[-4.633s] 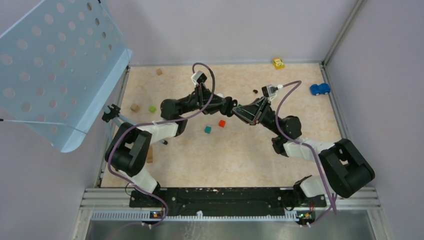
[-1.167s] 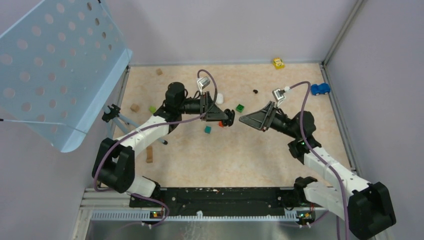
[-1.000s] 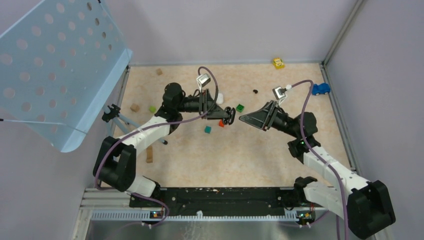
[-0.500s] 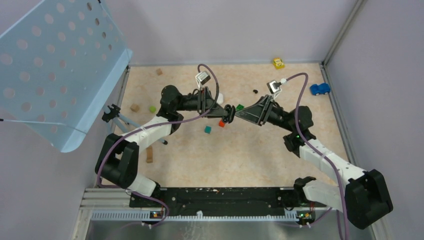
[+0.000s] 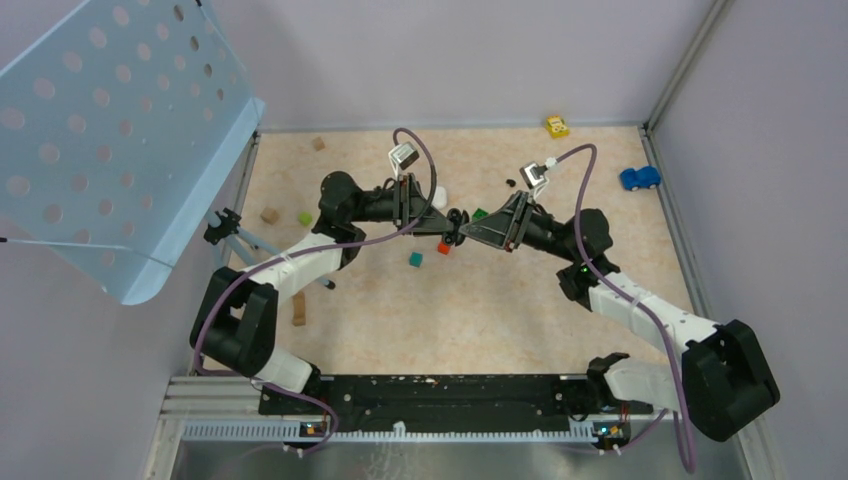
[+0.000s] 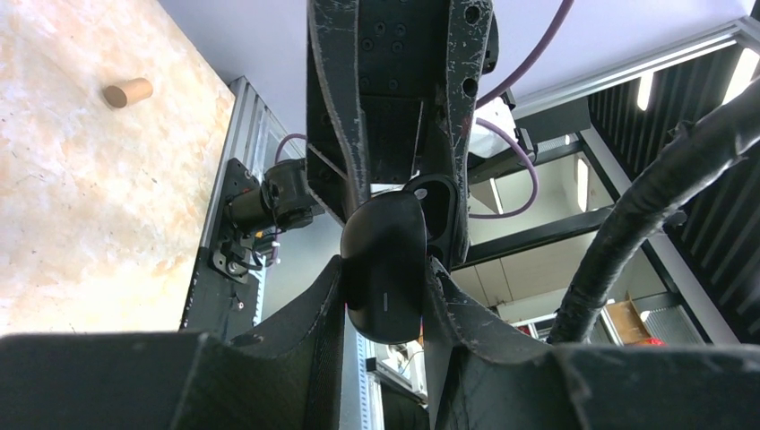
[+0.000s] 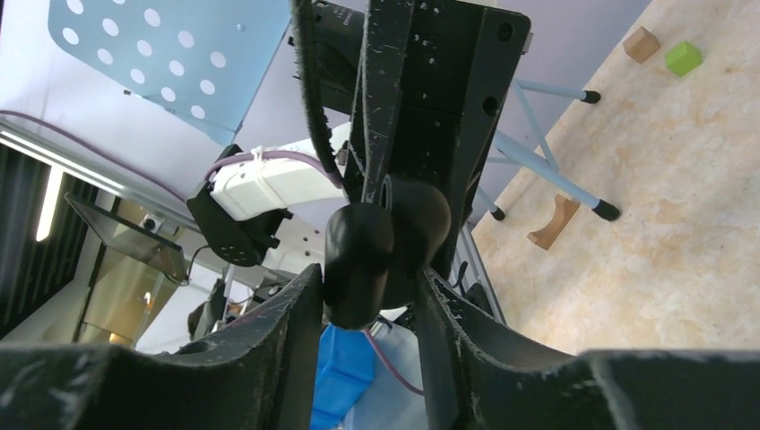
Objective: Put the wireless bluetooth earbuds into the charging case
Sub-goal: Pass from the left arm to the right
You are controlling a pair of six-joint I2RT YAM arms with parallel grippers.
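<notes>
From above, the right gripper (image 5: 468, 233) has swung in from 3 o'clock over the last second. It now meets the left gripper (image 5: 450, 223) tip to tip, just toward 12 o'clock of the middle of the beige speckled tabletop (image 5: 480, 310). The black oval plastic charging case (image 5: 456, 220) is held up between them. This looks like a handover or a two-handed steadying, not yet an insertion. One tiny black rounded earbud (image 5: 511, 183) lies on the table at 2 o'clock of the case, well apart. A small white rounded piece (image 5: 438, 196) at 11 o'clock may be a bud; I cannot tell. A small red cube (image 5: 442, 247) at 7 o'clock and a dark green cube (image 5: 480, 213) at 3 o'clock sit close by the meeting point, with a teal cube (image 5: 415, 259) further out at 7, so they would crowd any set-down there. In the left wrist view the left gripper's fingers (image 6: 327, 296) are clamped on the case's (image 6: 384, 260) flanks, with the other gripper looming at 12 o'clock. In the right wrist view the case (image 7: 358, 255) stands between the right fingers (image 7: 296, 305), which have been closing in. They do not grip it yet. No bud shows in either hand.
</notes>
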